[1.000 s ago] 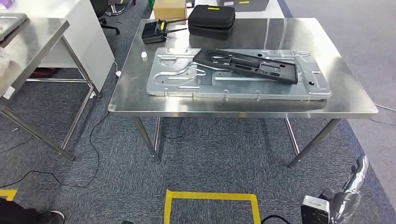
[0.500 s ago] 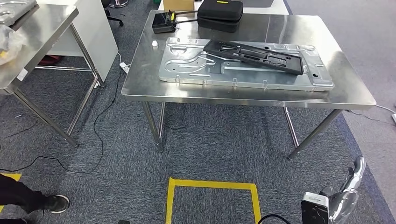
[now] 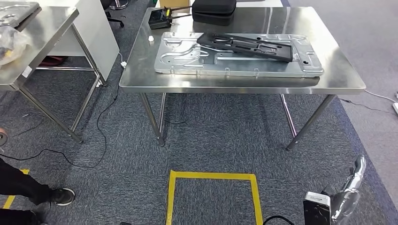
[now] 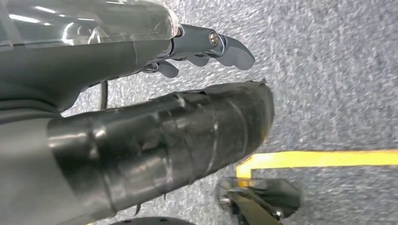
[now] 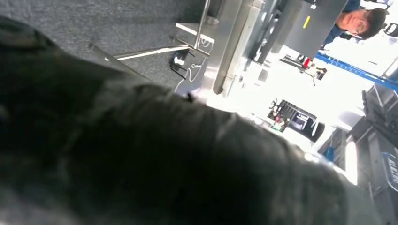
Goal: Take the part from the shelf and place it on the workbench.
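Note:
A long black part (image 3: 246, 46) lies flat across a large silver stamped plate (image 3: 187, 63) on the steel workbench (image 3: 141, 77), seen from a distance in the head view. My left hand (image 4: 117, 61) hangs over the grey carpet, its taped thumb (image 4: 197, 126) apart from the darker fingers (image 4: 220, 44), with nothing in it. My right forearm (image 3: 349, 194) hangs at the lower right, well short of the bench. My right hand (image 5: 164, 154) is a dark blur close to its wrist camera, and how its fingers stand is hidden.
A black case (image 3: 213, 10), a small black device (image 3: 158, 19) and a small white piece (image 3: 151, 38) sit on the bench's far side. A second steel table (image 3: 42, 42) stands at left. A yellow tape square (image 3: 211, 176) marks the floor. A person's shoe (image 3: 63, 196) is at lower left.
The whole picture has shifted: the camera moved, so the bench now sits higher and further left. A person's leg and shoe are still at the lower left. Things on the bench lie as before.

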Controlling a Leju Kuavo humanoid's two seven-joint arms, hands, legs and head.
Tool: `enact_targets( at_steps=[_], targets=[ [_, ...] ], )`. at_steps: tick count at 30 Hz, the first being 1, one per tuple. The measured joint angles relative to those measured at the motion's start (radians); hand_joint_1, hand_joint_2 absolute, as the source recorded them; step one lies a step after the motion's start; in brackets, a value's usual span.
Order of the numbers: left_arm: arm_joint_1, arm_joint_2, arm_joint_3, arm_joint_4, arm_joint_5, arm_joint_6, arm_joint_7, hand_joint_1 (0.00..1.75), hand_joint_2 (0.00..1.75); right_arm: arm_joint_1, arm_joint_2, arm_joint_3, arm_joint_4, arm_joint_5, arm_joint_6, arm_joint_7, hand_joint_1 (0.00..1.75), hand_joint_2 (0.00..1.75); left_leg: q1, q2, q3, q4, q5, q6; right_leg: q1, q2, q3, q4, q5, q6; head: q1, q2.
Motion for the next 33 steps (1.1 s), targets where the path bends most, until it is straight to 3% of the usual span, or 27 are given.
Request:
enact_targets(
  at_steps=[1, 2, 3, 5, 6, 7, 9, 11, 12, 13, 15, 16, 17, 18, 20, 22, 23, 25, 27, 29, 31, 32, 33],
  targets=[
    [0.000, 0.000, 0.000, 0.000, 0.000, 0.000, 0.000, 0.00, 0.00, 0.001, 0.000, -0.001, 0.000, -0.001, 0.001, 0.000, 0.00, 0.00, 0.001, 0.000, -0.011, 0.055, -0.023, -0.003, 0.001, 0.000, -0.014, 0.003, 0.009, 0.001, 0.000, 0.000],
    [0.000, 0.000, 0.001, 0.000, 0.000, 0.000, 0.000, 0.00, 0.00, 0.001, 0.001, -0.002, 0.000, -0.003, 0.001, 0.000, 0.00, 0.00, 0.002, 0.000, -0.008, 0.085, -0.022, -0.004, 0.001, 0.000, -0.027, 0.007, 0.017, 0.002, 0.000, 0.000],
    [0.000, 0.000, 0.001, 0.000, 0.000, 0.000, 0.000, 0.00, 0.00, 0.001, 0.001, -0.003, 0.000, -0.006, 0.001, 0.000, 0.00, 0.00, 0.002, 0.000, 0.011, 0.083, 0.000, -0.004, 0.001, 0.000, -0.041, 0.012, 0.025, 0.004, 0.000, 0.000],
    [-0.001, 0.000, 0.001, 0.000, 0.000, 0.000, 0.000, 0.00, 0.00, 0.001, 0.001, -0.007, 0.000, -0.010, 0.002, -0.001, 0.00, 0.00, 0.002, -0.001, 0.097, -0.023, 0.053, 0.001, 0.001, 0.000, -0.066, 0.025, 0.037, 0.010, 0.000, 0.000],
    [-0.001, 0.000, 0.001, 0.000, 0.000, 0.000, -0.001, 0.00, 0.00, 0.002, 0.001, -0.009, 0.000, -0.012, 0.003, -0.001, 0.00, 0.00, 0.000, -0.001, 0.146, -0.096, 0.060, 0.005, 0.002, 0.001, -0.076, 0.032, 0.042, 0.014, 0.000, 0.000],
    [-0.002, 0.000, 0.001, 0.000, 0.000, 0.000, -0.002, 0.00, 0.00, 0.002, 0.001, -0.011, 0.000, -0.013, 0.004, -0.003, 0.00, 0.00, -0.002, -0.002, 0.182, -0.154, 0.056, 0.009, 0.003, 0.000, -0.083, 0.037, 0.047, 0.020, 0.000, 0.000],
    [-0.003, 0.000, 0.002, 0.000, 0.000, 0.000, -0.003, 0.00, 0.00, 0.002, 0.001, -0.016, 0.000, -0.015, 0.008, -0.005, 0.00, 0.00, -0.007, -0.003, 0.205, -0.205, 0.042, 0.017, 0.004, 0.000, -0.090, 0.040, 0.059, 0.032, 0.000, 0.000],
    [-0.002, 0.000, 0.002, 0.000, 0.000, 0.000, -0.003, 0.00, 0.00, 0.003, 0.001, -0.023, 0.000, -0.015, 0.013, -0.006, 0.00, 0.00, -0.004, 0.000, 0.192, -0.213, 0.056, 0.031, 0.003, 0.001, -0.096, 0.043, 0.062, 0.044, 0.001, 0.000],
    [-0.001, 0.000, 0.002, 0.000, 0.000, 0.000, -0.003, 0.00, 0.00, 0.005, 0.001, -0.027, 0.000, -0.015, 0.014, -0.006, 0.00, 0.00, -0.002, 0.003, 0.185, -0.216, 0.066, 0.040, 0.002, 0.003, -0.104, 0.059, 0.042, 0.049, 0.001, 0.000],
    [-0.001, 0.000, 0.003, 0.000, 0.000, 0.000, -0.003, 0.00, 0.00, 0.006, 0.001, -0.031, 0.000, -0.016, 0.016, -0.006, 0.00, 0.00, 0.000, 0.005, 0.175, -0.219, 0.077, 0.048, 0.001, 0.006, -0.116, 0.091, 0.005, 0.054, 0.002, 0.000],
    [-0.002, 0.000, 0.003, 0.000, 0.000, 0.000, -0.004, 0.00, 0.00, 0.009, 0.001, -0.040, 0.000, -0.017, 0.016, -0.006, 0.00, 0.00, -0.001, 0.007, 0.151, -0.217, 0.096, 0.056, -0.003, 0.008, -0.148, 0.207, -0.094, 0.060, 0.002, 0.000],
    [-0.002, 0.000, 0.003, 0.000, 0.000, 0.000, -0.004, 0.00, 0.00, 0.010, 0.001, -0.045, 0.000, -0.018, 0.016, -0.006, 0.00, 0.00, -0.002, 0.008, 0.138, -0.214, 0.105, 0.057, -0.004, 0.008, -0.159, 0.265, -0.122, 0.063, 0.002, 0.000],
    [-0.001, 0.000, 0.003, 0.000, 0.000, 0.000, -0.004, 0.00, 0.00, 0.012, 0.001, -0.051, 0.000, -0.019, 0.016, -0.006, 0.00, 0.00, -0.003, 0.008, 0.125, -0.210, 0.113, 0.056, -0.005, 0.008, -0.159, 0.302, -0.128, 0.065, 0.002, 0.000],
    [-0.001, 0.000, 0.003, 0.000, 0.000, 0.000, -0.004, 0.00, 0.00, 0.014, 0.001, -0.058, 0.000, -0.021, 0.016, -0.006, 0.00, 0.00, -0.003, 0.008, 0.112, -0.205, 0.120, 0.055, -0.005, 0.008, -0.143, 0.304, -0.112, 0.065, 0.002, 0.000],
    [-0.001, 0.000, 0.003, 0.000, 0.000, 0.000, -0.004, 0.00, 0.00, 0.016, 0.001, -0.072, 0.000, -0.023, 0.017, -0.006, 0.00, 0.00, -0.003, 0.008, 0.088, -0.193, 0.130, 0.050, -0.005, 0.008, -0.062, 0.207, -0.060, 0.061, 0.002, 0.000],
    [-0.001, 0.000, 0.003, 0.000, 0.000, 0.000, -0.004, 0.00, 0.00, 0.017, 0.001, -0.090, 0.000, -0.024, 0.018, -0.006, 0.00, 0.00, -0.005, 0.007, 0.073, -0.181, 0.138, 0.042, 0.000, 0.008, 0.027, 0.070, -0.049, 0.053, 0.002, 0.000],
    [-0.001, 0.000, 0.003, 0.000, 0.001, 0.000, -0.004, 0.00, 0.00, 0.019, 0.001, -0.100, 0.000, -0.025, 0.020, -0.007, 0.00, 0.00, -0.006, 0.007, 0.068, -0.178, 0.143, 0.036, 0.002, 0.009, 0.050, 0.029, -0.055, 0.049, 0.002, 0.000],
    [-0.001, 0.000, 0.005, 0.000, 0.002, 0.000, -0.005, 0.00, 0.00, 0.024, 0.003, -0.128, 0.000, -0.037, 0.034, -0.008, 0.00, 0.00, -0.007, 0.007, 0.064, -0.179, 0.155, 0.022, 0.004, 0.009, 0.050, 0.008, -0.054, 0.039, 0.002, 0.000],
    [0.001, 0.000, 0.007, 0.000, 0.004, 0.000, -0.005, 0.00, 0.00, 0.027, 0.009, -0.162, 0.003, -0.060, 0.071, -0.015, 0.00, 0.00, -0.005, 0.004, 0.054, -0.164, 0.137, 0.010, 0.000, 0.007, 0.036, 0.002, -0.037, 0.023, 0.001, 0.000],
    [0.002, 0.000, 0.009, 0.000, 0.004, 0.000, -0.004, 0.00, 0.00, 0.027, 0.023, -0.208, 0.009, -0.078, 0.121, -0.027, 0.00, 0.00, -0.002, 0.001, 0.028, -0.086, 0.054, -0.001, -0.003, 0.003, 0.015, -0.002, -0.017, 0.010, 0.000, 0.000],
    [0.003, 0.000, 0.013, 0.000, 0.005, 0.000, -0.004, 0.00, 0.00, 0.028, 0.040, -0.265, 0.019, -0.083, 0.166, -0.036, 0.00, 0.00, 0.001, 0.001, -0.002, 0.035, -0.029, -0.008, -0.002, 0.001, -0.010, 0.000, 0.001, 0.006, -0.001, 0.000],
    [0.004, 0.000, 0.015, 0.000, 0.006, 0.000, -0.004, 0.00, 0.00, 0.028, 0.051, -0.295, 0.026, -0.086, 0.187, -0.040, 0.00, 0.00, 0.001, 0.001, -0.005, 0.078, -0.040, -0.010, -0.001, 0.001, -0.022, 0.003, 0.010, 0.007, -0.001, 0.000],
    [0.004, 0.000, 0.018, 0.000, 0.006, 0.001, -0.004, 0.00, 0.00, 0.027, 0.062, -0.328, 0.034, -0.090, 0.210, -0.044, 0.00, 0.00, 0.002, 0.001, 0.007, 0.090, -0.028, -0.011, -0.001, 0.000, -0.035, 0.007, 0.019, 0.008, -0.001, 0.000]
  ],
)
